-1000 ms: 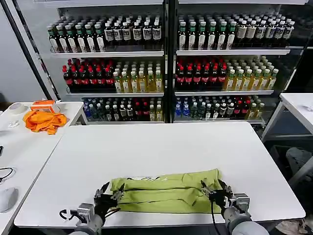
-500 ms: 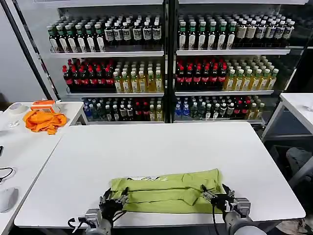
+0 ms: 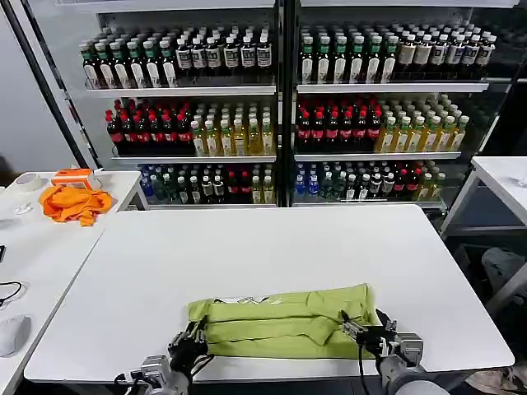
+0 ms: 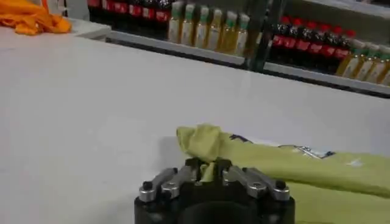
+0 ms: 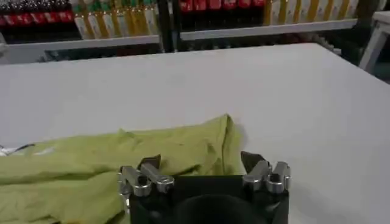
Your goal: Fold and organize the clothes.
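The lime-green T-shirt (image 3: 280,321) lies folded into a long band across the near edge of the white table (image 3: 272,247). My left gripper (image 3: 191,336) sits at the band's left end. In the left wrist view that gripper (image 4: 207,165) is shut on a pinch of the T-shirt (image 4: 292,170) fabric. My right gripper (image 3: 356,331) sits at the band's right end. In the right wrist view this gripper (image 5: 201,161) is open, its fingers spread wide with the T-shirt (image 5: 122,158) corner lying between and ahead of them.
A crumpled orange cloth (image 3: 76,202) lies on a side table to the left, with a mouse (image 3: 12,333) nearer the front. Shelves of bottles (image 3: 280,123) stand behind the table. Another white table (image 3: 502,177) stands at the right.
Both grippers have drawn back toward the table's near edge. The shirt's left end has stayed about where it was.
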Controlling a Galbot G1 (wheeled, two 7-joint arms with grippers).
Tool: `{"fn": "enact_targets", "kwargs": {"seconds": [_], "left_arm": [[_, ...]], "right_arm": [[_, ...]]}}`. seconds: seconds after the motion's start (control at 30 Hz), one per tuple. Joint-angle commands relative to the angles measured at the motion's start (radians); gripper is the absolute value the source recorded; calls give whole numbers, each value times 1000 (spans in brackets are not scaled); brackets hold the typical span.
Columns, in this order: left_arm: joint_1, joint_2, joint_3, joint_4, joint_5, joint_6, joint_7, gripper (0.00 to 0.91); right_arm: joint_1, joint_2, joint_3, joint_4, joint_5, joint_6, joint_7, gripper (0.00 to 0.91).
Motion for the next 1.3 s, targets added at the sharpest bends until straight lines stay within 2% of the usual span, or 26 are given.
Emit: {"fn": "enact_targets", "kwargs": {"seconds": [0.03,0.17,0.27,0.43,0.6,0.73,0.87,1.03,1.3], "left_arm": [[-1,54,-142,-39,-139,-9,8,20],[3,127,-266,-59,-227,1,10,20],[9,220,-406,-55,-269,7,17,20],[11,328,-561,-28,-330,34,23,20],[13,351,-592,-99,-449,60,21,20],[30,297,-477,-260,-507,65,37,20],[28,190,-257,-352,-509,72,50,20],[-7,113,-50,-312,-463,79,50,20],[-72,51,148,-201,-394,76,55,20]], "right_arm": [[5,-4,4,0,4,1,2,907],[12,-9,12,-2,12,2,2,907],[17,-13,17,-2,18,3,2,907],[31,-18,18,-8,25,5,1,907],[43,-15,10,-10,25,6,1,907],[43,-17,8,-13,24,6,1,907],[41,-27,9,-17,24,6,0,907],[42,-35,12,-18,24,7,-1,907],[49,-42,10,-19,25,9,-3,907]]}}
